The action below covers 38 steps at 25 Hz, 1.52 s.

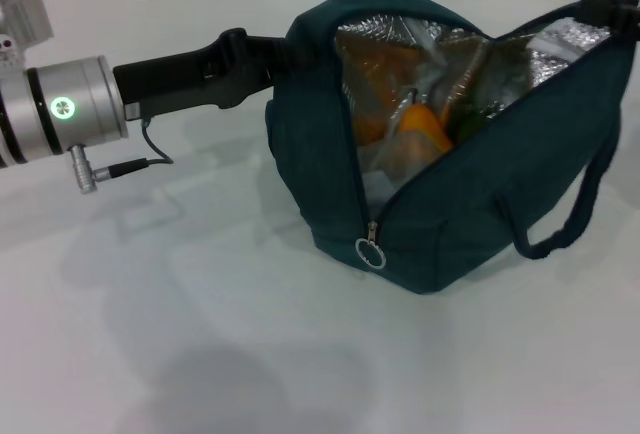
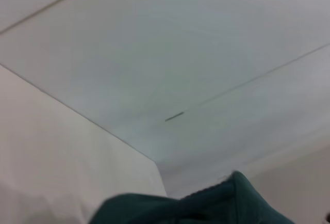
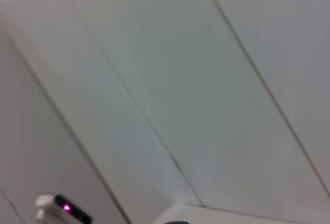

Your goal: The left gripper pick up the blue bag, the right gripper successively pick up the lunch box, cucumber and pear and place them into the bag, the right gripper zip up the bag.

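Clearly the bag (image 1: 440, 224) is soft and sags; take the zip pull (image 1: 370, 252). Left claw (image 1: 270, 59) grips its back; right claw's state I cannot tell.

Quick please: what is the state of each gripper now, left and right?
Left gripper: at the blue bag's left side; fingers hidden, cannot be told.
Right gripper: at the bag's upper right edge; cannot be told.
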{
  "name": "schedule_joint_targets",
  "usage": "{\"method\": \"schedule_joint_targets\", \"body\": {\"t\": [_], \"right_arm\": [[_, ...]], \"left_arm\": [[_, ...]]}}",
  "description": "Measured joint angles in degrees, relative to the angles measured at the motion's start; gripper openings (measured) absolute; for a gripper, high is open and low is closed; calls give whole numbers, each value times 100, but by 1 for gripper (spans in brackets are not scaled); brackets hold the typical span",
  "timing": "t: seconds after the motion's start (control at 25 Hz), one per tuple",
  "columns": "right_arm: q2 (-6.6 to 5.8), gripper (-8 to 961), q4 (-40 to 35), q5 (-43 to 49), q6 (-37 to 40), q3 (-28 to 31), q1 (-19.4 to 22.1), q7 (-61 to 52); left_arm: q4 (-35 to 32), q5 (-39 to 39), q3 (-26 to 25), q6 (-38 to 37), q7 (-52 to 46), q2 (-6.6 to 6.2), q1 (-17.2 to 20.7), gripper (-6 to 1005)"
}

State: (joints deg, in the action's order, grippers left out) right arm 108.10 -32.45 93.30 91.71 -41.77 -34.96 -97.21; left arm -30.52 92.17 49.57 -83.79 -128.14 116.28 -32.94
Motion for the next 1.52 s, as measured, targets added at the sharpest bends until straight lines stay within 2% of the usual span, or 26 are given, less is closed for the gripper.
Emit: {"method": "schedule_joint_targets", "body": {"t": [0.08, 0.36, 0.6, 0.72, 0.8, 0.92, 0.96, 1.12, 1.52], "right_arm": [[22, 619, -59, -124, 204, 88, 139, 258], [3, 606, 6, -192, 260, 170, 251, 399], [248, 609, 42, -166, -166, 163, 155, 344], [289, 610, 282, -197, 100, 164, -113, 322], [362, 610, 352, -292, 211, 188, -239, 313], [508, 612, 311, -319, -136, 106, -325, 277], [521, 612, 310, -311, -223, 74, -342, 262], [551, 612, 279, -576, -198, 76, -295, 255], [494, 606, 274, -1441, 54, 98, 35, 243]], "left_arm": [[0, 0, 0, 0, 0, 0, 0, 66], [5, 14, 0, 31, -1, -3, -27, 67], [-12, 30, -1, 13, 3, 18, -14, 67], [-5, 26, -1, -15, 50, 39, -9, 67], [12, 6, 2, -41, 127, 70, -5, 66], [20, 6, 18, -56, 183, 106, -5, 68], [27, 20, 40, -62, 236, 135, -5, 69], [29, 29, 44, -71, 269, 148, 22, 74], [37, 33, 45, -163, 395, 177, 140, 85]]}}
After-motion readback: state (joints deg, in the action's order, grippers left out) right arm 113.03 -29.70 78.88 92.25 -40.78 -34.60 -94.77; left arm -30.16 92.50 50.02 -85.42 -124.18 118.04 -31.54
